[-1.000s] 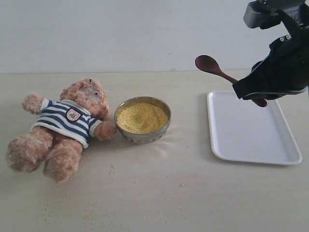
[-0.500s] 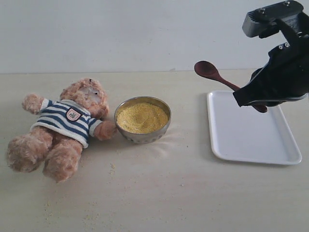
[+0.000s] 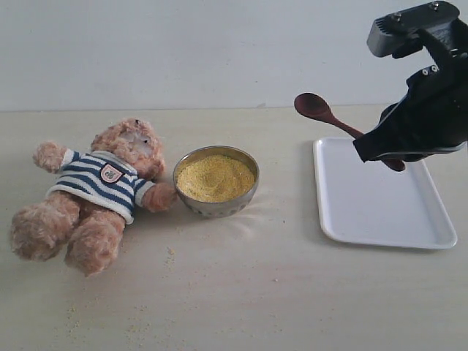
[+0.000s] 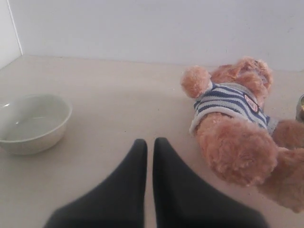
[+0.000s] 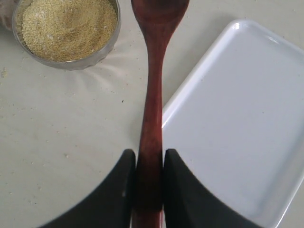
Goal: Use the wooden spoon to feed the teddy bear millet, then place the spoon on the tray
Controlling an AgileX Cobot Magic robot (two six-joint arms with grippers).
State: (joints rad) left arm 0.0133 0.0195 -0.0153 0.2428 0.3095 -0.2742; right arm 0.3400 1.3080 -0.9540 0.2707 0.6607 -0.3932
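Observation:
The teddy bear (image 3: 95,194) lies on its back at the table's left, also seen in the left wrist view (image 4: 237,128). Beside its paw stands the metal bowl of millet (image 3: 216,179), which shows too in the right wrist view (image 5: 66,28). My right gripper (image 3: 376,146) hangs over the white tray (image 3: 380,208), shut on the handle of the wooden spoon (image 3: 325,111). The spoon's empty bowl points toward the millet. In the right wrist view the spoon (image 5: 154,85) runs out between the fingers above the tray's edge (image 5: 237,118). My left gripper (image 4: 149,142) is shut, empty, near the bear's legs.
A pale green ceramic bowl (image 4: 31,123) sits on the table, seen only in the left wrist view. Loose millet grains (image 3: 168,256) are scattered in front of the bear and the metal bowl. A white wall backs the table.
The right gripper with the spoon dropped slightly and shifted over the tray between one second ago and half a second ago. Since then nothing has moved.

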